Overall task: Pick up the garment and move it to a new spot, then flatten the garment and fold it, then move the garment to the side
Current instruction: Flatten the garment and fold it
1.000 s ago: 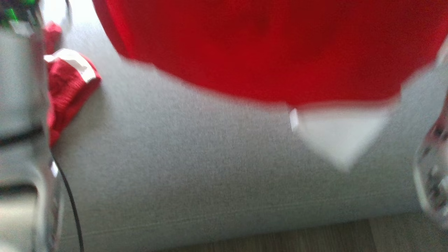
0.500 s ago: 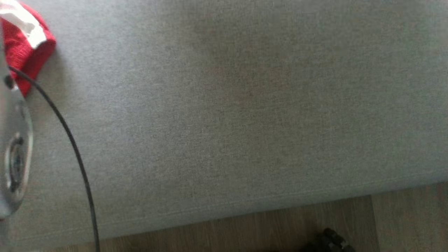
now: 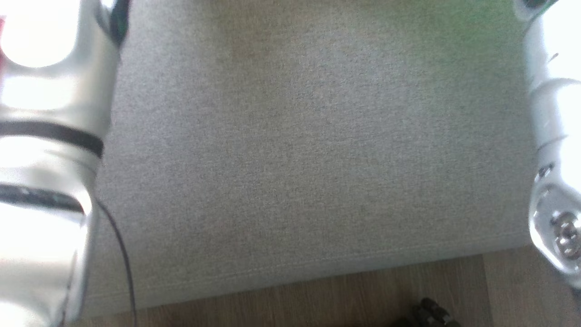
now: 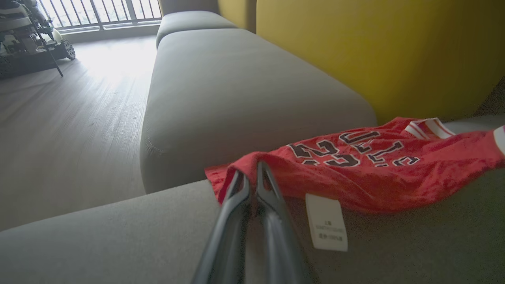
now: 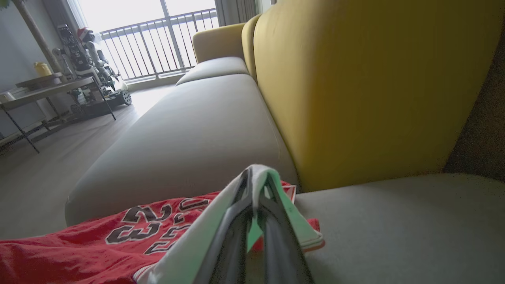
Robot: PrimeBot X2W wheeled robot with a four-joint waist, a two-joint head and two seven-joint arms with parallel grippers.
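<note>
Entry, head view against the two earlier frames:

- One second ago the red garment [image 4: 375, 173] spans the top of the head view, with a white tag hanging below it. Half a second ago only a red corner with white trim is left at the upper left. Now we see no more than a thin red sliver at the far left edge, beside the left forearm [image 3: 45, 181].
- Floor [image 3: 317, 299] and the seat's near edge sit as they did half a second ago, so we take the camera as steady over that interval.
- Both pale forearms have come in: the left one now covers the left edge, and the right forearm [image 3: 551, 150] stands along the right edge. The black cable [image 3: 120, 254] hangs by the left one.
- The grey sofa seat [image 3: 317, 136] between them is bare cloth.

Wrist views, now:

- The left gripper [image 4: 251, 174] has its fingers [image 4: 272, 213] closed, pinching the garment's red hem.
- The white label [image 4: 326, 223] lies just right of them on the seat.
- The right gripper [image 5: 258, 181] has its fingers [image 5: 276, 236] closed on a white-trimmed edge of the garment, close to the yellow backrest [image 5: 355, 98].
- The garment lies spread on the seat with its dark lettering up, before the backrest and near the gap to the next cushion [image 4: 236, 90].
</note>
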